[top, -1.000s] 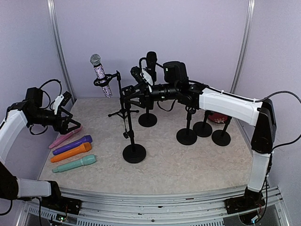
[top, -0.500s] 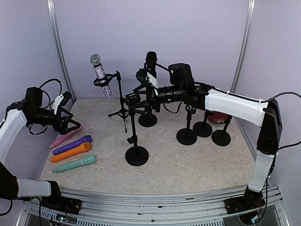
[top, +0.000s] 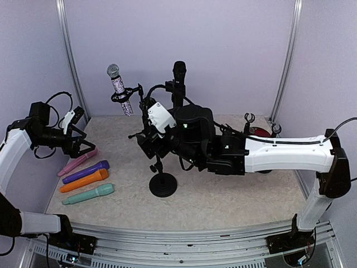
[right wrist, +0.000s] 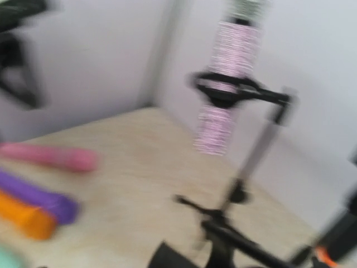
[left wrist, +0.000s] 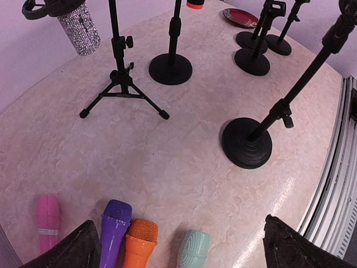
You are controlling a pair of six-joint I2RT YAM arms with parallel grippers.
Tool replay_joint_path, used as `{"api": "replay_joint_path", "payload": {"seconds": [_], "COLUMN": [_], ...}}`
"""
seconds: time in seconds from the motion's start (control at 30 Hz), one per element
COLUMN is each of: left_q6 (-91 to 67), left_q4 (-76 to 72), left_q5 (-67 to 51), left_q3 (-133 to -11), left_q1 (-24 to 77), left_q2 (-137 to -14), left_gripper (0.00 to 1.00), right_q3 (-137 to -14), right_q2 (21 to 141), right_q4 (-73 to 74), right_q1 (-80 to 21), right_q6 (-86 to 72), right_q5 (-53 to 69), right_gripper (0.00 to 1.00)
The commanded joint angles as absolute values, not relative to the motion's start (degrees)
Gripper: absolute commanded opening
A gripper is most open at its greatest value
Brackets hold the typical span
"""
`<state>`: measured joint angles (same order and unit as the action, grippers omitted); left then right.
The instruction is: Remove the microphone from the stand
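Observation:
A glittery pink microphone (top: 119, 89) sits tilted in the clip of a tripod stand (top: 144, 120); it also shows as the microphone (left wrist: 81, 30) and, blurred, as the microphone (right wrist: 228, 84). A black microphone (top: 179, 75) stands upright in a stand behind. My right gripper (top: 147, 143) reaches across the middle, beside the pole of a round-base stand (top: 163, 184) and just right of the tripod; its jaws are lost against the black stand. My left gripper (top: 83, 146) hangs open at the far left, empty, as my left gripper (left wrist: 184, 251) also shows.
Pink (top: 78, 162), purple (top: 85, 172), orange (top: 83, 181) and teal (top: 87, 194) microphones lie side by side at the left. Several empty round-base stands (left wrist: 254, 58) and a red plate (left wrist: 240, 17) stand at the back right. The right arm spans the middle.
My right arm has swung nearer. The stand slid slightly right. My left arm has not moved.

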<state>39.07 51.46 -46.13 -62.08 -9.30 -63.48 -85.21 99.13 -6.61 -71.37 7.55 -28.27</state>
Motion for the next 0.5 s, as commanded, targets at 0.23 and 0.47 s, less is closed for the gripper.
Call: {"api": "replay_joint_path", "payload": {"seconds": [0.23,0.47], "left_q6": [39.2,39.0], "left_q4": [50.7,50.4], "left_q5": [-46.4,-46.8], "left_q3": [-63.3,-62.7], "left_q1": [-9.4,-9.4], "left_q2": [-62.1,-62.3], "left_gripper": [0.99,0.99], "right_q3": [-95.2,-92.7], "right_q2": [111.4,110.8], "right_q4": [-13.9,-29.4], "right_q1": [-73.3,-74.7], "right_q6": [16.1,28.2], "right_q5": [-63.4,-64.8], "right_gripper": [0.86,0.65]}}
